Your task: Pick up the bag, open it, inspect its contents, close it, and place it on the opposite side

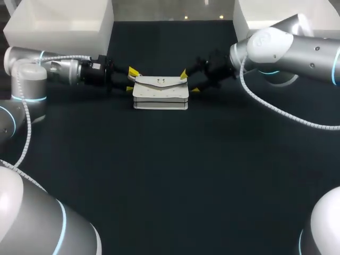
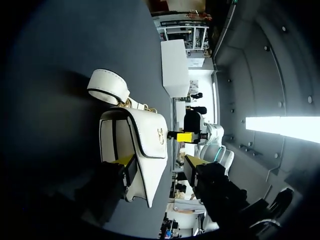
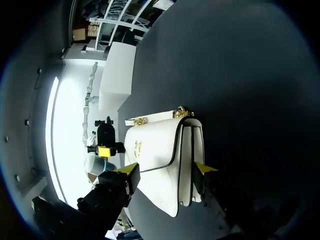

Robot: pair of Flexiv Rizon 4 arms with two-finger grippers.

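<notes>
Sitting on the dark table (image 1: 170, 175), toward its far edge and about midway between the two arms, is a white flap handbag (image 1: 160, 92) with a gold clasp on the front. It rests on the tabletop, flap closed. From the left wrist view its white strap (image 2: 107, 86) lies coiled on the table just beside the bag, joined to it by a short gold chain (image 2: 137, 105).

The left gripper (image 1: 131, 81) comes in low from the left and straddles the bag's left end. Its jaws are spread wide: one yellow fingertip (image 2: 125, 164) sits right against the gusset side, while the other (image 2: 192, 164) stands off the flap face with a clear gap.

The right gripper (image 1: 189, 82) mirrors it at the bag's right end, jaws also wide apart. One of its yellow tips (image 3: 131, 171) is just beside the flap face and the other (image 3: 202, 170) just beside the back panel. I cannot make out a firm pinch from both sides.

A white bin (image 1: 58, 24) stands at the far left corner, well apart from the bag, and another (image 1: 255, 16) at the far right.
</notes>
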